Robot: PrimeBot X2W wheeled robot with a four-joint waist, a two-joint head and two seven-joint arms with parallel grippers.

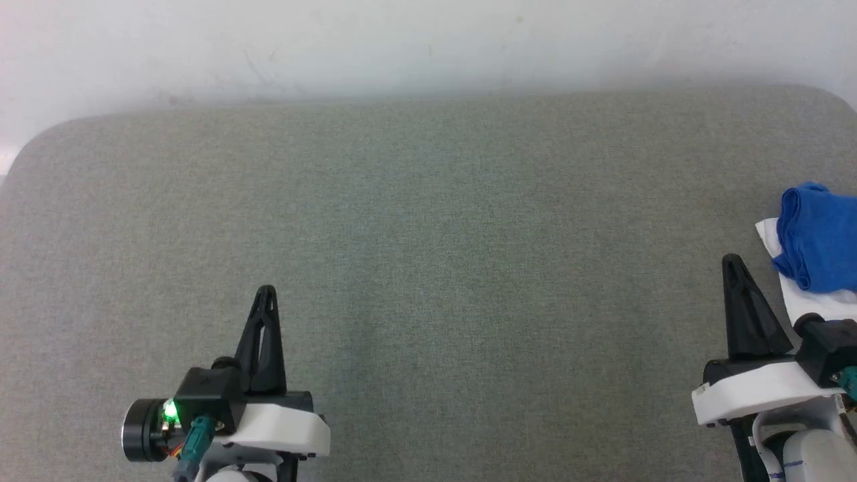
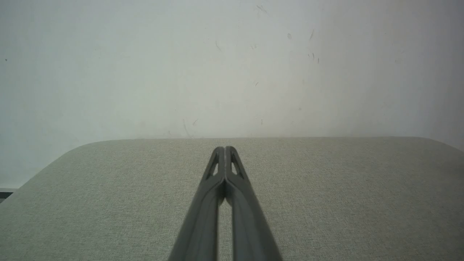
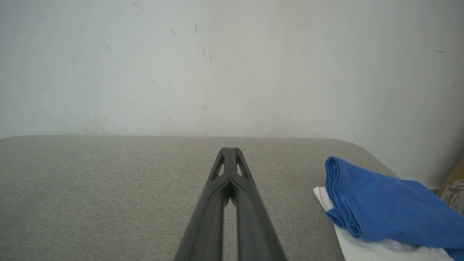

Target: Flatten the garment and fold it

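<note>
Near edge, left: left gripper (image 1: 266,292), fingers pressed tight together, gripping nothing, over the grey fabric surface (image 1: 435,268).

Near edge, right: right gripper (image 1: 731,262), likewise clenched and empty.

Just right of the right gripper and a little farther: the garment (image 1: 818,234), bunched in a blue heap with white cloth under it, at the right edge of the surface. The fingers are apart from it.

Far: pale, scuffed wall (image 1: 428,40) behind the surface.

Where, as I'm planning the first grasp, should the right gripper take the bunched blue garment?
Probably the thick rolled blue edge of the garment, approached from its left, where the right gripper sits shut: that fold stands raised over the white layer and faces it.
</note>
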